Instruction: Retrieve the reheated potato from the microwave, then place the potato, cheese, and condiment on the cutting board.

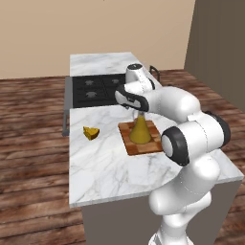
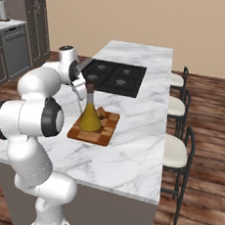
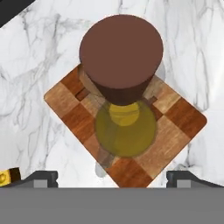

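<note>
The end effector (image 3: 112, 177) hung beside the top of the condiment bottle (image 1: 140, 130), its fingers spread wide and gripping nothing. The bottle stood upright on the checkered cutting board (image 1: 153, 146) on the marble bench (image 1: 105, 162), with the potato (image 2: 100, 113) on the board just beside it. The cheese wedge (image 1: 91, 132) lay on the bench, apart from the board, on the robot's left.

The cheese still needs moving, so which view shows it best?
The left base view: the cheese lies in full sight on the counter, left of the cutting board. The hand view catches a yellow sliver at its edge.
</note>
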